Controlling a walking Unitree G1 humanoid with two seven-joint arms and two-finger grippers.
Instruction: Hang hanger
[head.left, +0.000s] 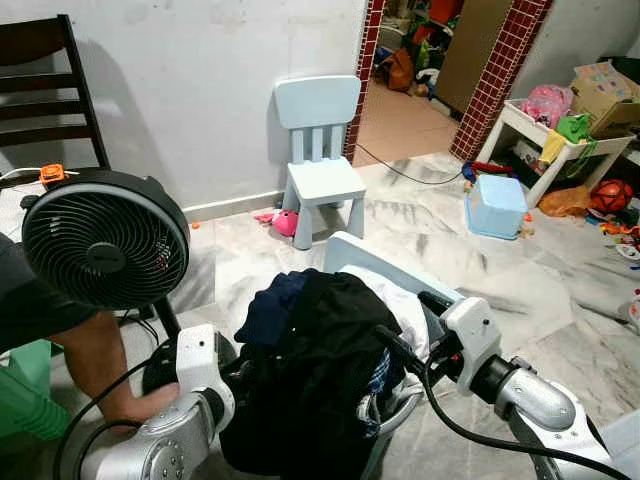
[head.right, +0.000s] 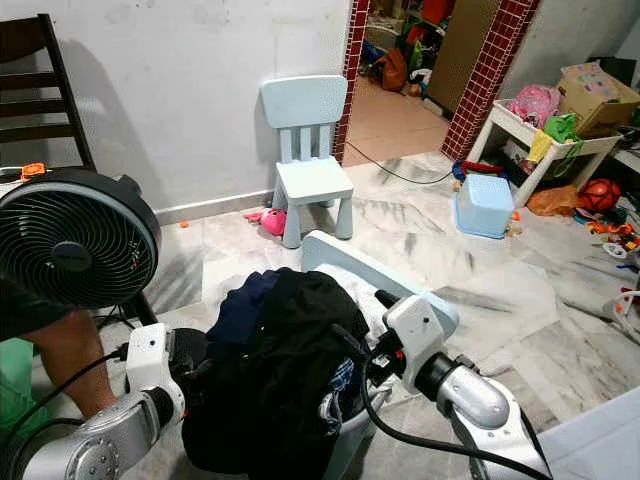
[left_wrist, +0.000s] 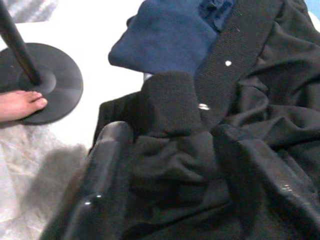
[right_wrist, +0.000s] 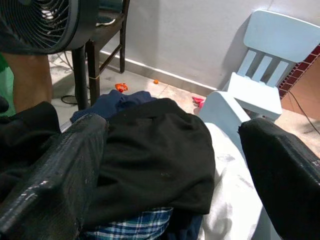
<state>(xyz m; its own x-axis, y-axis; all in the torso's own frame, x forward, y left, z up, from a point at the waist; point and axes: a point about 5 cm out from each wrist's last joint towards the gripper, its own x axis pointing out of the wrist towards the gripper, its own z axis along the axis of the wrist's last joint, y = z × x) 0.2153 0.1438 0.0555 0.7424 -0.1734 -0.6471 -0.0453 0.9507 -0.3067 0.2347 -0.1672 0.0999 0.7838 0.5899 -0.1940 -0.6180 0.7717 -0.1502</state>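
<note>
Left gripper (left_wrist: 165, 165) spread wide, pressed into black garment (head.left: 320, 370), right gripper (right_wrist: 175, 165) spread wide just above it, pale blue basket (head.left: 345, 250) seen beyond.

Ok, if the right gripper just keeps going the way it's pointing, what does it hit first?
Most likely the black garment heaped on the pile; the right gripper is open, fingers either side of it. Depth is hard to judge.
</note>
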